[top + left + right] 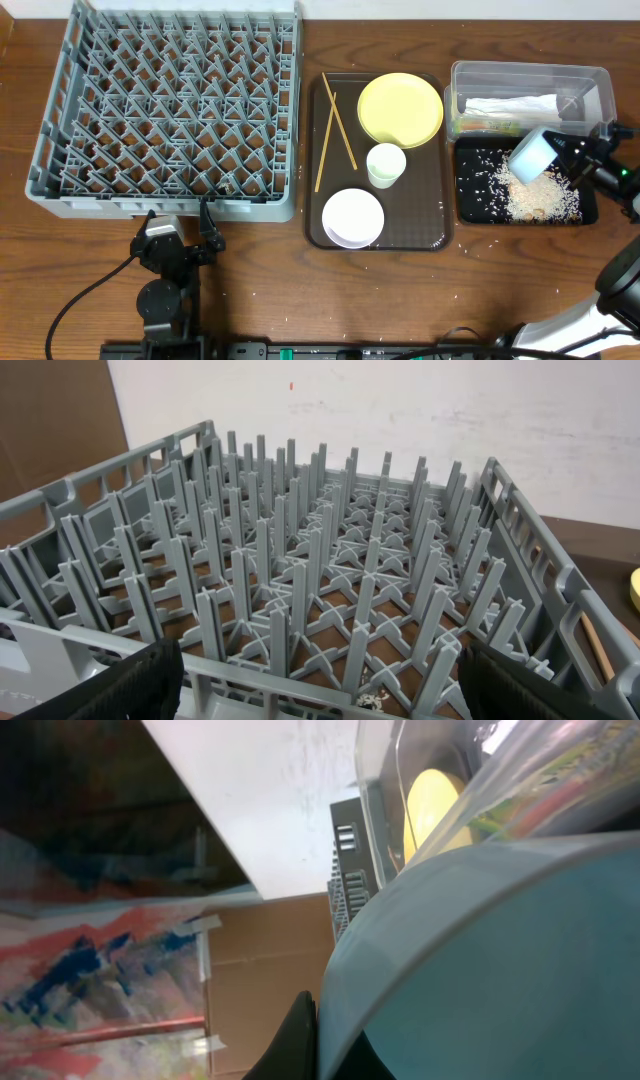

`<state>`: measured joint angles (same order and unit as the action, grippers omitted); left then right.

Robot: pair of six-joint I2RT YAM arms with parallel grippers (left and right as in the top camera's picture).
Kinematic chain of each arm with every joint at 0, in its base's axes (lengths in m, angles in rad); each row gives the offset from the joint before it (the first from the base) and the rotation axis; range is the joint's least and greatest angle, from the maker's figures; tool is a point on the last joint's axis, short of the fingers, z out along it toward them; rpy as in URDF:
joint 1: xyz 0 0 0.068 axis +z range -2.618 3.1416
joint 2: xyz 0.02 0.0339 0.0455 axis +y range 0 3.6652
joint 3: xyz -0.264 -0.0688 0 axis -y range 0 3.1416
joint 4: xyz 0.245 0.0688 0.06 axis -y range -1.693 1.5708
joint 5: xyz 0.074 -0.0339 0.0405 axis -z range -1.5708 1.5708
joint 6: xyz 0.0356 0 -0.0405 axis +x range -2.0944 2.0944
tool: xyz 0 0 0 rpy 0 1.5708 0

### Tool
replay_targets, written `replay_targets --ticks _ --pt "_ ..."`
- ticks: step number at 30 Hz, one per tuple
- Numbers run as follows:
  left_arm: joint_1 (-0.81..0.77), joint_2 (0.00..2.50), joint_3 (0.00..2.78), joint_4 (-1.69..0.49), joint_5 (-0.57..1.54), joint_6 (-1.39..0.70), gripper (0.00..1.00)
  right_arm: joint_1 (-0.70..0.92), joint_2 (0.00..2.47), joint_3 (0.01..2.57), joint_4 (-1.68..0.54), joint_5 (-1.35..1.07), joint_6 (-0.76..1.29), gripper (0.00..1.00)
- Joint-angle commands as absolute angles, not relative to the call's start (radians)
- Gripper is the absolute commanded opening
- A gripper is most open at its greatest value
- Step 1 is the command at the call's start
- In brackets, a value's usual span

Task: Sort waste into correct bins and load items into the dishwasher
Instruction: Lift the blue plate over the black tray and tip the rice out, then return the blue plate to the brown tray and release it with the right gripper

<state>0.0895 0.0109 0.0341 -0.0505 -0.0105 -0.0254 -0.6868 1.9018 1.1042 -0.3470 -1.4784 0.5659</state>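
White bowl with light-blue outside [533,155], frame right, hung tipped over shallow glossy black rectangular tray [468,205], rim pinched by closed right gripper [566,150]. Likely rigid, light, slick, breakable. Left gripper [178,218] wide apart, empty.

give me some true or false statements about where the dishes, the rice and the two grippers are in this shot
1. The dish rack holds no dishes. True.
2. The chopsticks lie in the clear tub. False: they lie on the brown serving tray, left of the yellow plate.
3. The right gripper is shut on the light-blue bowl, which is tilted over the black tray. True.
4. The black tray has nothing in it. False: rice is scattered across it.
5. The left gripper is open and empty, at the rack's front edge. True.
6. The yellow plate stands in the rack. False: it lies flat on the brown serving tray.
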Motion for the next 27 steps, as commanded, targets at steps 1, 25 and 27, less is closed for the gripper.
replay_targets --ticks 1,25,27 --pt "0.086 0.006 0.004 -0.070 -0.030 -0.019 0.89 -0.671 1.884 1.115 -0.352 -1.463 0.545 0.01" --pt "0.086 0.006 0.004 -0.070 -0.030 -0.019 0.89 -0.218 1.323 1.216 -0.999 -0.544 0.234 0.01" --pt "0.086 0.006 0.004 -0.070 -0.030 -0.019 0.89 -0.100 1.322 1.255 -1.045 -0.421 0.234 0.01"
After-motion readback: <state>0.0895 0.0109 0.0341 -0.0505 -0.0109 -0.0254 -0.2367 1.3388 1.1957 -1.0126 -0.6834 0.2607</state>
